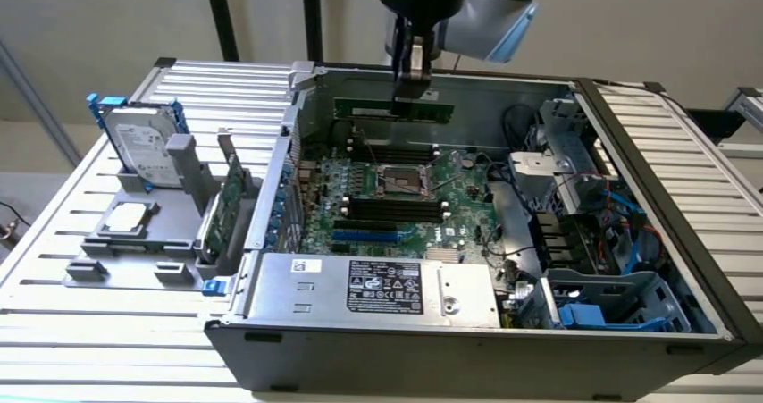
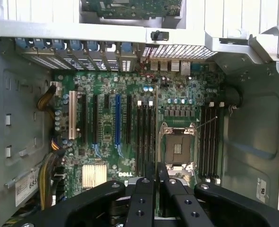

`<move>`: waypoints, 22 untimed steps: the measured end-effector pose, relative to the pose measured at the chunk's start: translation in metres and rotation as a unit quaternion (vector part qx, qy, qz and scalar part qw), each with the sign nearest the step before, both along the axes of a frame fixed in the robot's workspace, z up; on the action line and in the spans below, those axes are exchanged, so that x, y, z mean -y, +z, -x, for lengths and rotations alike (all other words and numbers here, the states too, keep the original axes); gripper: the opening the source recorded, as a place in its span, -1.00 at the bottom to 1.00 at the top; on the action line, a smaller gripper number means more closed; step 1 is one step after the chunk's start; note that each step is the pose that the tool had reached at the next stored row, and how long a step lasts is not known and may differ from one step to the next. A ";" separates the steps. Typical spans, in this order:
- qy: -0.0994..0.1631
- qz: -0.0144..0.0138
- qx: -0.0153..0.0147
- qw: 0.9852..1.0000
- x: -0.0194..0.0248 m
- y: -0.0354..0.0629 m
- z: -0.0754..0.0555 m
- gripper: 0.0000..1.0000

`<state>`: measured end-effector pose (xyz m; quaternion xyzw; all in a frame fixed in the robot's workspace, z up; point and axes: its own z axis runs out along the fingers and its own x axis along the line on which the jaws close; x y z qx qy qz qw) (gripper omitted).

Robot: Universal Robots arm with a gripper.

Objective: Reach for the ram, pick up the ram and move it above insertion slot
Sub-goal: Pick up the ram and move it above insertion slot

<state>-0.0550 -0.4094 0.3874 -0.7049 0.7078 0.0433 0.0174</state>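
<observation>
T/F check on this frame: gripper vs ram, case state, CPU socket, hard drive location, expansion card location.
1. The gripper holds the ram above the motherboard. True.
2. The computer case is closed. False: its side is open.
3. The CPU socket carries a cooler. False: it is bare.
4. The hard drive stands in the grey holder outside the case. True.
5. The expansion card lies on the motherboard. False: it stands in the holder.

Matt green ram — black fingers; grey metal case — dull.
</observation>
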 end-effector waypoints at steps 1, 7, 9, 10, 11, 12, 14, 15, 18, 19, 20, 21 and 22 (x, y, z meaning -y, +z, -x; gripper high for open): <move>0.000 0.001 0.000 1.000 -0.0004 -0.0001 -0.001 -0.73; 0.000 0.002 -0.001 1.000 -0.0011 0.0000 -0.002 -0.73; 0.000 0.002 -0.003 1.000 -0.0012 0.0006 -0.003 -0.73; 0.000 0.003 -0.004 1.000 -0.0012 0.0007 -0.004 -0.73; 0.000 0.003 -0.004 1.000 -0.0013 0.0009 -0.004 -0.73; 0.000 0.003 -0.005 1.000 -0.0014 0.0009 -0.005 -0.73; 0.000 0.003 -0.005 1.000 -0.0014 0.0009 -0.005 -0.73; 0.000 0.003 -0.005 1.000 -0.0014 0.0009 -0.005 -0.73; 0.000 0.003 -0.005 1.000 -0.0016 0.0009 -0.005 -0.73; 0.000 0.003 -0.005 1.000 -0.0019 0.0009 -0.005 -0.73; 0.000 0.003 -0.005 1.000 -0.0022 0.0009 -0.005 -0.73; 0.000 0.003 -0.005 1.000 -0.0024 0.0009 -0.005 -0.73; 0.000 0.003 -0.005 1.000 -0.0026 0.0010 -0.005 -0.73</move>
